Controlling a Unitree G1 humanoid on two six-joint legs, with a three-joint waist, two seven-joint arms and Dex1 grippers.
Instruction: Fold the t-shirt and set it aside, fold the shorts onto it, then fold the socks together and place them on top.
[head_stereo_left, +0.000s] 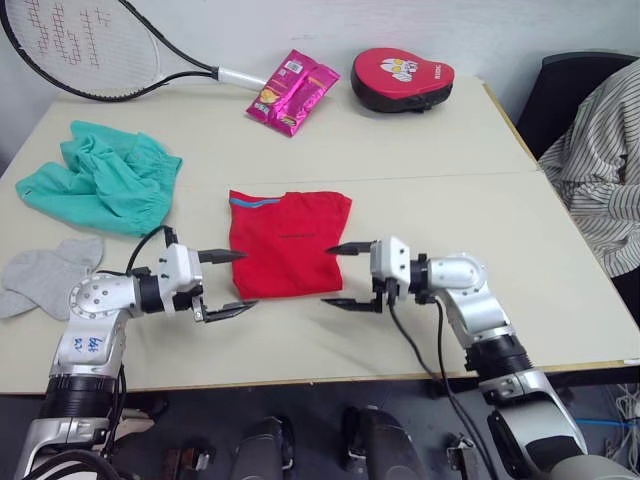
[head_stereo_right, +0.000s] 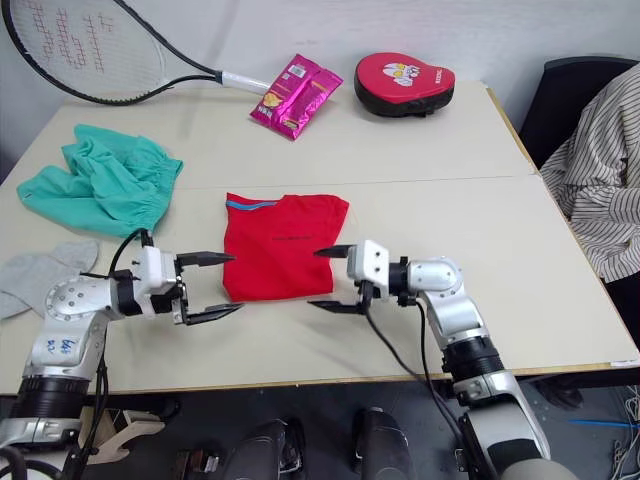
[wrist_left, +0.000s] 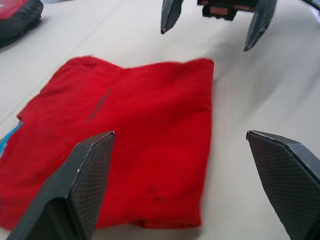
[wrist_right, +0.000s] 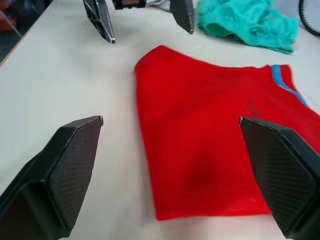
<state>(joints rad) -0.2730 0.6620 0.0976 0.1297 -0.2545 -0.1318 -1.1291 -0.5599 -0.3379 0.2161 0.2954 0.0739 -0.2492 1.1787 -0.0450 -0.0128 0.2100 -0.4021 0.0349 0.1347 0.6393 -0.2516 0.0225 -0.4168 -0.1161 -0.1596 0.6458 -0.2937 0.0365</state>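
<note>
The red t-shirt (head_stereo_left: 287, 242) lies folded into a rough square at the middle of the table, its blue neck trim toward the far left corner. My left gripper (head_stereo_left: 228, 284) stands open at the shirt's near left corner, empty. On the shirt's near right side my right gripper (head_stereo_left: 340, 275) is open too, holding nothing. The two grippers face each other across the shirt's near edge. The teal shorts (head_stereo_left: 105, 176) lie crumpled at the far left. The grey socks (head_stereo_left: 45, 275) rest at the left edge, beside my left arm.
A tennis racket (head_stereo_left: 90, 45) lies along the far left edge. A pink snack packet (head_stereo_left: 292, 90) and a red padded oval pad (head_stereo_left: 401, 78) sit at the back. A person in a striped shirt (head_stereo_left: 600, 160) sits at the right.
</note>
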